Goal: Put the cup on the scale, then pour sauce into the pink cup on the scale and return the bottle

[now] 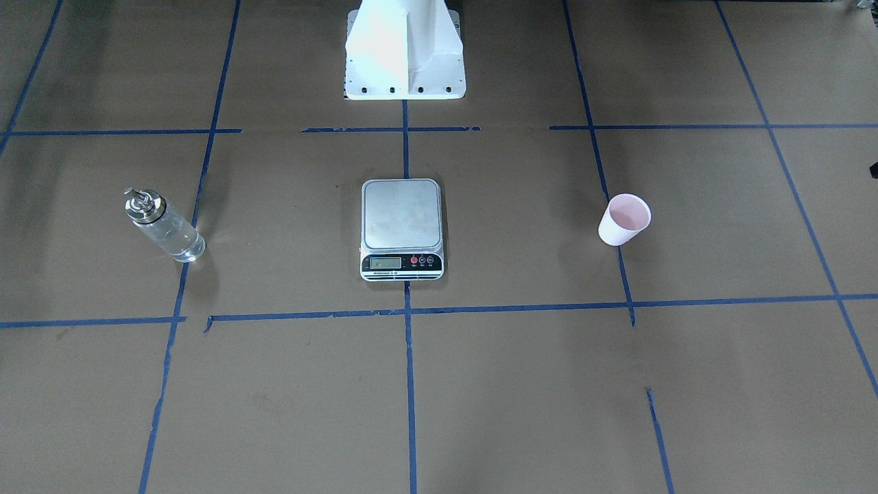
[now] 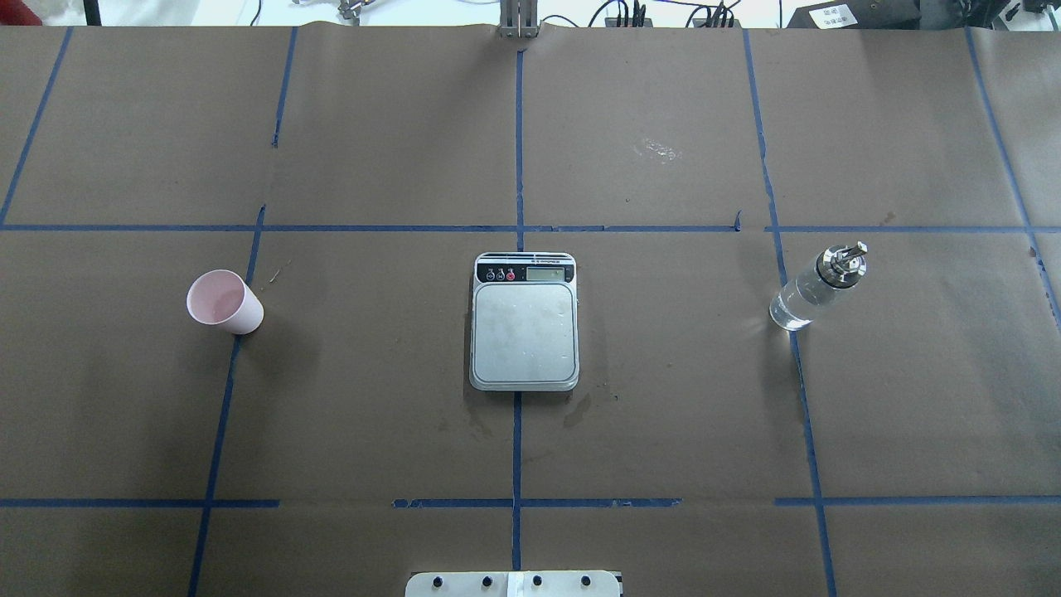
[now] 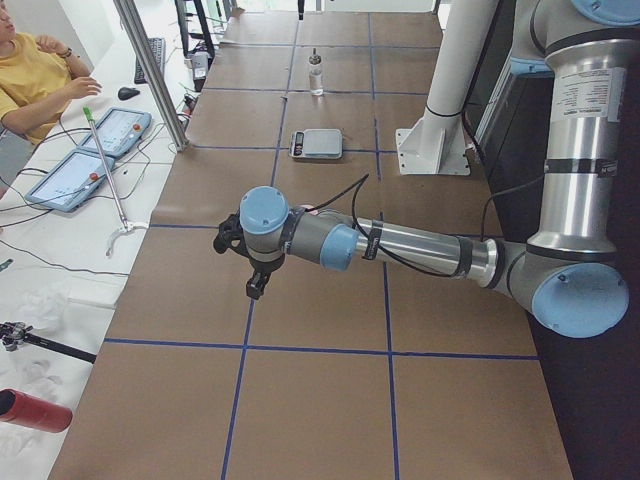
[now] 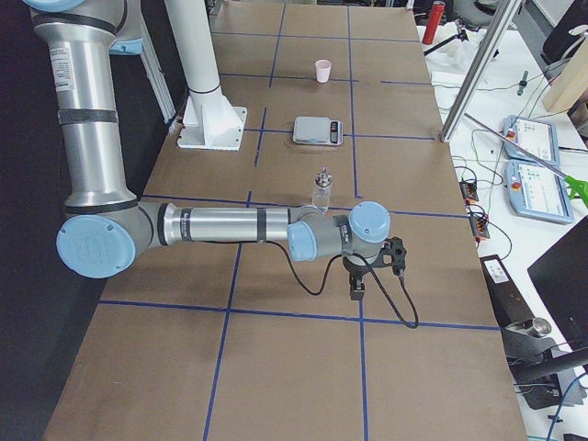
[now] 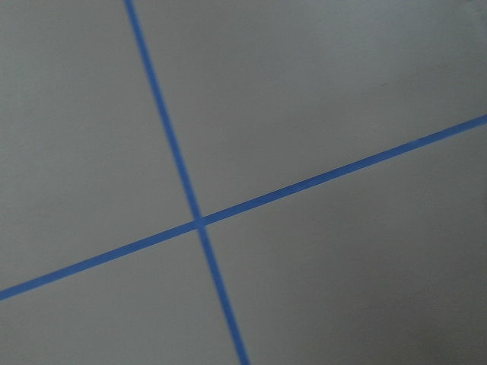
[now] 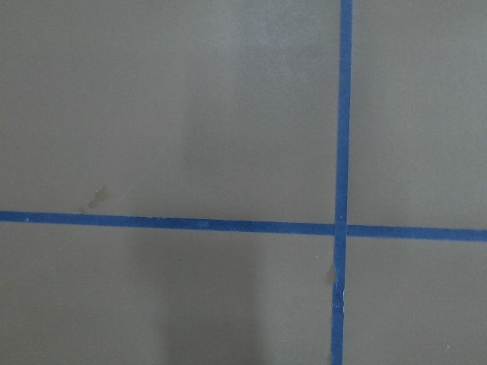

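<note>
The pale pink cup (image 1: 624,219) (image 2: 224,303) stands upright and alone on the robot's left side of the table. At the centre lies the steel-topped scale (image 1: 401,230) (image 2: 524,323), its platform bare. The clear glass bottle (image 1: 164,226) (image 2: 816,286) with a metal spout stands on the robot's right side; the sauce inside is clear and barely visible. My left gripper (image 3: 257,288) hangs over bare paper, well short of the cup, and shows only in the side view. My right gripper (image 4: 356,292) hovers over bare paper, away from the bottle (image 4: 322,190). Both grippers are open.
Brown paper with blue tape lines (image 2: 517,414) covers the table. The white robot pedestal (image 1: 405,55) stands behind the scale. Beyond the far edge are an aluminium post (image 3: 150,70), tablets (image 3: 70,175) and a seated person (image 3: 30,75).
</note>
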